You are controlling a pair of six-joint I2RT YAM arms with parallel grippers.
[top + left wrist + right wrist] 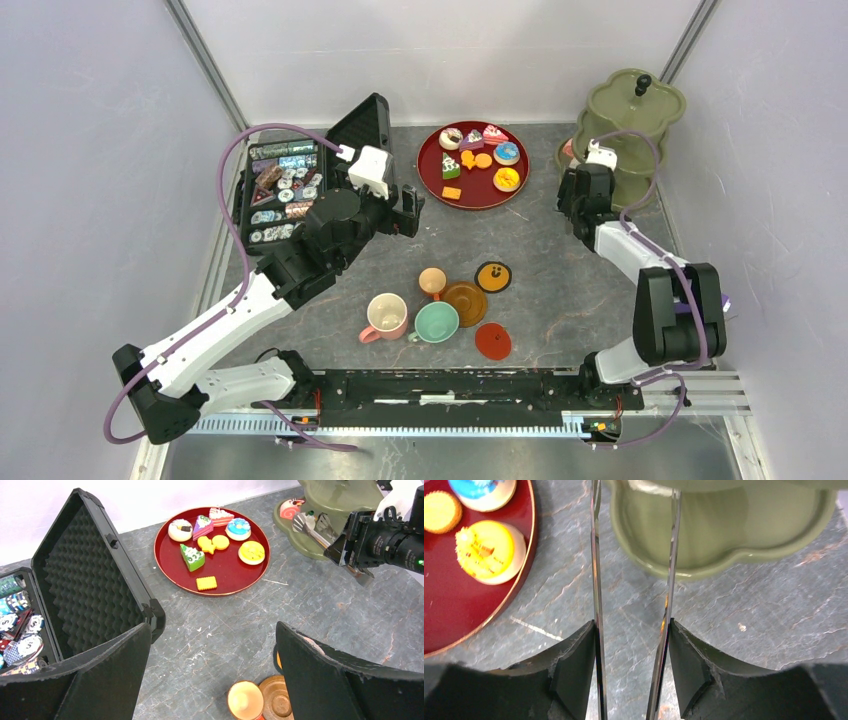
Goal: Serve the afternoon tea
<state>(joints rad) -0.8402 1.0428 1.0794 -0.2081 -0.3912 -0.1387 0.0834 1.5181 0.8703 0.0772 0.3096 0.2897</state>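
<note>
Several toy pastries [478,158] lie on a round red tray [424,172] at the back. A pink roll [290,507] rests on the lower tier of the green stand [630,120]. Pink cup [386,316], mint cup [436,322] and small orange cup [432,282] stand mid-table beside a brown saucer [466,303], a black-and-orange saucer [493,276] and a red saucer [492,341]. My left gripper [212,635] hangs open and holds nothing, above bare table beside the case. My right gripper [631,630] is part open, holding thin metal tongs [596,580], whose spread blades reach over the stand's lower tier.
An open black case [285,190] full of poker chips stands at the back left, its foam-lined lid [85,580] upright close to my left fingers. The green stand fills the back right corner. Grey walls close in both sides.
</note>
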